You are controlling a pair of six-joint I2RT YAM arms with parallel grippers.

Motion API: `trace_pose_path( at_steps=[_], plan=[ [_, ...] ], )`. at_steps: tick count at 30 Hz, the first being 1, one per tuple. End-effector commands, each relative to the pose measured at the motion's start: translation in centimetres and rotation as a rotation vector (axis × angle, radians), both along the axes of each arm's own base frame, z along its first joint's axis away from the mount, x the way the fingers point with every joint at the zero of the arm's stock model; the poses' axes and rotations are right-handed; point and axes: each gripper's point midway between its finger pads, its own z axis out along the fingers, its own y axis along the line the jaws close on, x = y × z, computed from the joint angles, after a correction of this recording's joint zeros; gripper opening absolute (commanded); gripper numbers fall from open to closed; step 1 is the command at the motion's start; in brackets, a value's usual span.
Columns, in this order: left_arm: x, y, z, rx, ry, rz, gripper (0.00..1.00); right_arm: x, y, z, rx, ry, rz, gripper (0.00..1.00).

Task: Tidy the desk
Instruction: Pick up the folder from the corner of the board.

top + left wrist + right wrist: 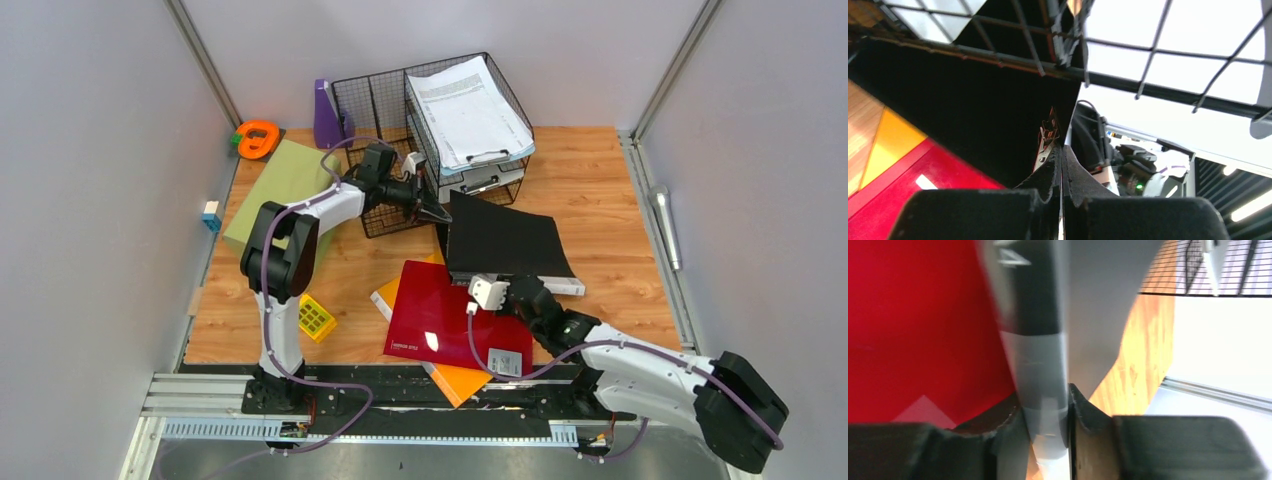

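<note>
Covering the floor of the cell, the desk (pixel 600 200) is cluttered. At its middle, above a red book (pixel 440 315), the black book (pixel 505 240) seems raised for moving. The right gripper (pixel 1048 405) clamps its near edge, jaws part-closed. The left gripper (pixel 1062 155), pinched fully together, apparently holds its far corner.

Both arms are smooth white shells joined by chunky black joint housings. A grey-purple cable (pixel 265 300) loops loosely along the left arm (pixel 320 205), and a similar one trails the right arm (pixel 650 375). Each wrist carries a small white camera block (pixel 488 292). The left gripper (pixel 1062 150) and right gripper (pixel 1048 410) have matte black, wedge-shaped fingers.
</note>
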Motion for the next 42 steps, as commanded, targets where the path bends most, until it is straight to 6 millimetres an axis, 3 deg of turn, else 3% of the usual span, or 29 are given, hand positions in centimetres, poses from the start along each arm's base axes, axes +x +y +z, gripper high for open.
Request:
trace_pose_path(
  at_steps=[1, 3, 6, 7, 9, 10, 15, 17, 22, 25, 30, 31, 38, 42],
  plan=[
    [-2.5, 0.3, 2.2, 0.013, -0.105, -0.111, 0.00, 2.1, 0.9, 6.7, 0.165, -0.196, -0.047, 0.24],
    [-2.9, 0.8, 2.3, 0.039, -0.159, -0.135, 0.01, 1.9, 1.0, 7.3, 0.185, -0.196, -0.034, 0.16],
    [-3.1, 1.8, 3.0, 0.088, -0.279, -0.169, 0.15, 1.8, 1.2, 9.2, 0.235, -0.201, -0.022, 0.00],
    [-3.5, 2.3, 2.8, 0.112, -0.309, -0.194, 0.18, 1.8, 1.3, 10.1, 0.261, -0.207, -0.019, 0.00],
    [-3.4, 3.2, 3.4, 0.170, -0.394, -0.209, 0.34, 1.7, 1.1, 11.2, 0.288, -0.201, -0.013, 0.00],
    [-3.3, 3.5, 4.5, 0.181, -0.446, -0.212, 0.38, 1.7, 1.1, 12.0, 0.306, -0.203, -0.008, 0.00],
    [-3.4, 6.8, 6.0, 0.375, -0.628, -0.261, 0.65, 1.1, 2.1, 17.1, 0.434, -0.217, 0.061, 0.00],
    [-3.0, 8.5, 7.7, 0.464, -0.720, -0.249, 0.69, 0.5, 3.0, 19.7, 0.512, -0.201, 0.120, 0.00],
    [-1.4, 12.9, 11.9, 0.645, -0.923, -0.119, 0.80, -1.3, 5.7, 24.2, 0.639, -0.107, 0.254, 0.00],
    [0.1, 16.3, 14.7, 0.796, -1.033, 0.020, 0.97, -1.4, 7.1, 27.2, 0.719, -0.077, 0.289, 0.00],
    [1.6, 20.5, 18.9, 0.971, -1.125, 0.242, 1.00, 0.4, 9.2, 31.7, 0.839, -0.027, 0.248, 0.00],
    [1.8, 21.0, 19.7, 0.989, -1.133, 0.278, 1.00, 0.9, 9.5, 33.4, 0.873, -0.028, 0.235, 0.00],
    [3.1, 26.6, 25.6, 1.039, -1.093, 0.607, 1.00, 4.1, 12.2, 37.6, 1.030, 0.057, 0.130, 0.00],
    [4.0, 30.7, 28.3, 0.998, -1.025, 0.789, 1.00, 5.6, 13.9, 38.6, 1.094, 0.109, 0.110, 0.00]
  ],
)
